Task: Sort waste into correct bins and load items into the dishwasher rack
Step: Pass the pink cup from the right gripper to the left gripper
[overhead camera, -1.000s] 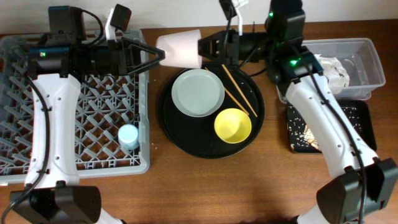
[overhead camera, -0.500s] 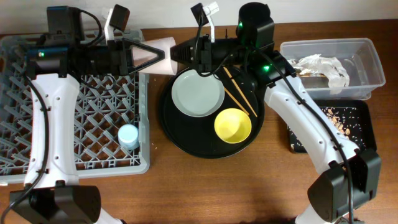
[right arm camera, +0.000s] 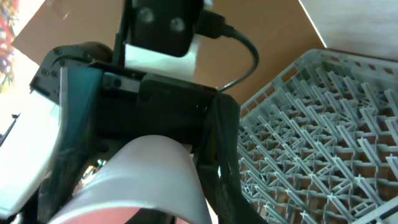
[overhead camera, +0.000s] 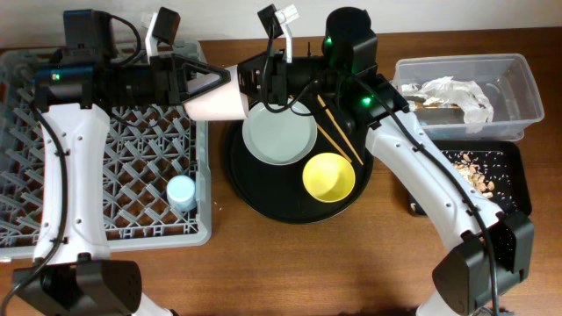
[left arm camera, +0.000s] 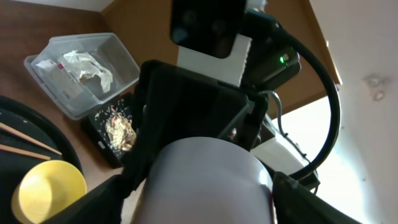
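1. Left gripper (overhead camera: pixel 215 88) straddled the pink cup (overhead camera: pixel 218 102) over the dishwasher rack's (overhead camera: pixel 105 132) right edge, grip unclear.
2. Right gripper's (overhead camera: pixel 248 83) hold on it was equally unclear.
3. Handover seemed underway: left needed to clamp before right released.

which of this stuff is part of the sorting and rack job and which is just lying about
Part of the job: small pale pink cup, light blue cup, grey-green round plate, yellow bowl, two brown chopsticks, grey plastic dishwasher rack, clear plastic tub with crumpled white napkins, shallow black rectangular tray with tan food scraps.
Just lying about: large round black tray, wooden table.
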Controlling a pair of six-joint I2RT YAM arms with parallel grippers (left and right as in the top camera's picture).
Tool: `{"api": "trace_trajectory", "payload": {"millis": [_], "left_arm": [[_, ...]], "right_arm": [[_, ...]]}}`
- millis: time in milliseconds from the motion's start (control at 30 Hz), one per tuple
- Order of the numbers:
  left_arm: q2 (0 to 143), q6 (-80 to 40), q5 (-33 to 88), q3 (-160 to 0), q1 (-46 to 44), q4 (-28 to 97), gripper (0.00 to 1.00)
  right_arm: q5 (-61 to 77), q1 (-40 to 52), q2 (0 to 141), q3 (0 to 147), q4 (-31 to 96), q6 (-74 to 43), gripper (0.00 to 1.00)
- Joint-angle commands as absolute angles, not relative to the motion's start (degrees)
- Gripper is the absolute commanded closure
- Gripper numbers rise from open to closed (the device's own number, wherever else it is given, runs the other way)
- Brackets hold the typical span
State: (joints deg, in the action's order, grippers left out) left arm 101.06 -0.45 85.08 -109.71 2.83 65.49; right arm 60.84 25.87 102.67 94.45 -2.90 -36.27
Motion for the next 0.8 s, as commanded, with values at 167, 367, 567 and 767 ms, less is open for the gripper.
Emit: {"api": "trace_trajectory", "payload": {"millis": [167,367,567,767], "left_arm": [[100.60,0.95,89.62,-110.30,1.13,65.14,0.34],[100.57,0.89,90.19,-110.30,1.34,65.17,0.33],[100.57,-1.04,90.19,-110.30,4.58,65.25,0.32],[100.57,-3.20,90.19,-110.30,7.70,66.04,0.07]], "right_arm": [[59.31,27.79,103.68,94.41,-1.93,-36.95,0.70],[59.27,27.31,103.68,94.41,-2.00,-36.97,0.87],[59.94,25.28,103.66,94.43,-3.92,-38.92,0.96],[59.92,22.50,103.66,94.43,-8.23,-42.57,0.96]]}}
